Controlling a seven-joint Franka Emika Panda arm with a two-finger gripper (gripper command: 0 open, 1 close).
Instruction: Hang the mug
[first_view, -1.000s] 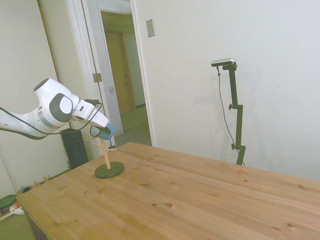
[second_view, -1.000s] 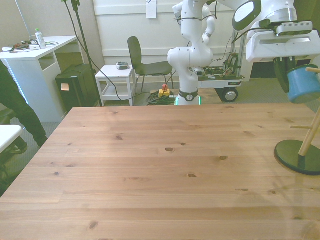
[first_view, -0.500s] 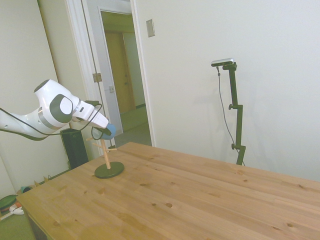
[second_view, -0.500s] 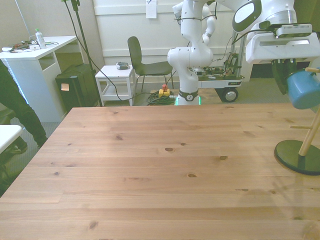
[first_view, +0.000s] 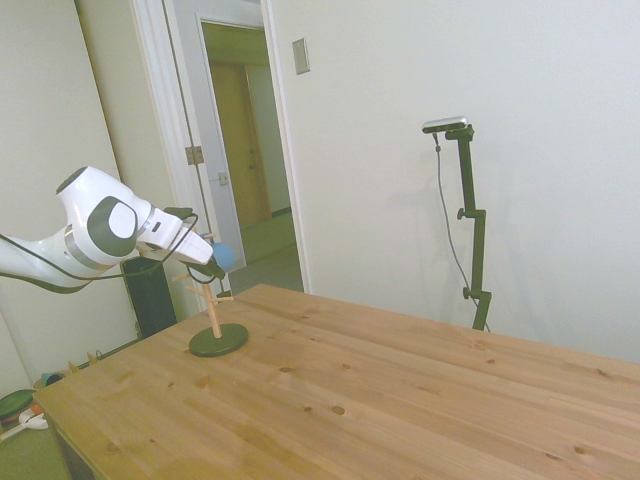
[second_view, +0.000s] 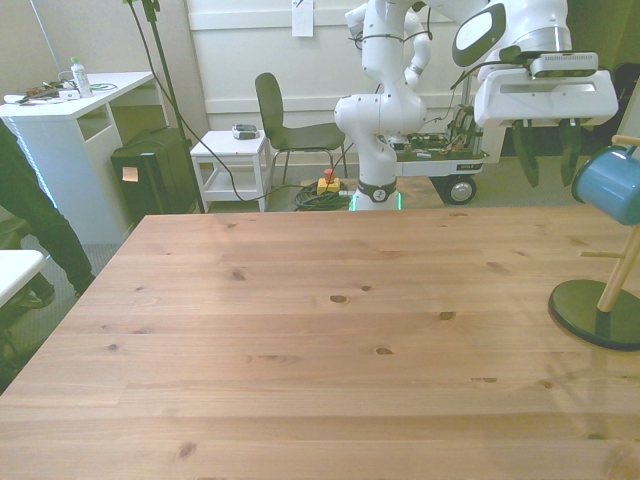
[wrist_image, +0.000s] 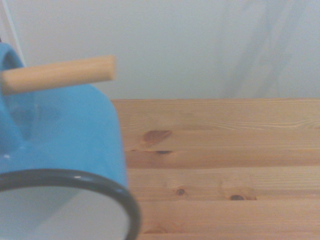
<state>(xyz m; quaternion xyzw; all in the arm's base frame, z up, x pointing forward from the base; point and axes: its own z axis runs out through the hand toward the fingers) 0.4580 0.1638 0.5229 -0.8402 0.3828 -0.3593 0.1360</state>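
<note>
The light-blue mug (second_view: 610, 186) hangs tilted on an upper peg of the wooden mug tree (second_view: 612, 285), whose dark round base (second_view: 595, 313) stands at the table's edge on the front view's right. My gripper (second_view: 547, 172) is open and holds nothing; it hovers just off the mug on the front view's left. From the side, the mug (first_view: 223, 258) sits at the top of the tree (first_view: 213, 315), with the gripper (first_view: 207, 269) close beside it. Up close in the wrist view, the mug (wrist_image: 65, 145) shows its dark rim and a wooden peg (wrist_image: 60, 75) passing through its handle.
Behind the table stand a dark chair (second_view: 285, 120), a small white side table (second_view: 232, 160), a black box (second_view: 150, 180) and a white desk (second_view: 70, 110). A person's leg (second_view: 35, 215) shows at the front view's left edge. A cart (second_view: 445, 165) is behind the arm.
The gripper opened and let go of the mug, then drew back toward the front view's left. The mug now hangs on the peg by itself.
</note>
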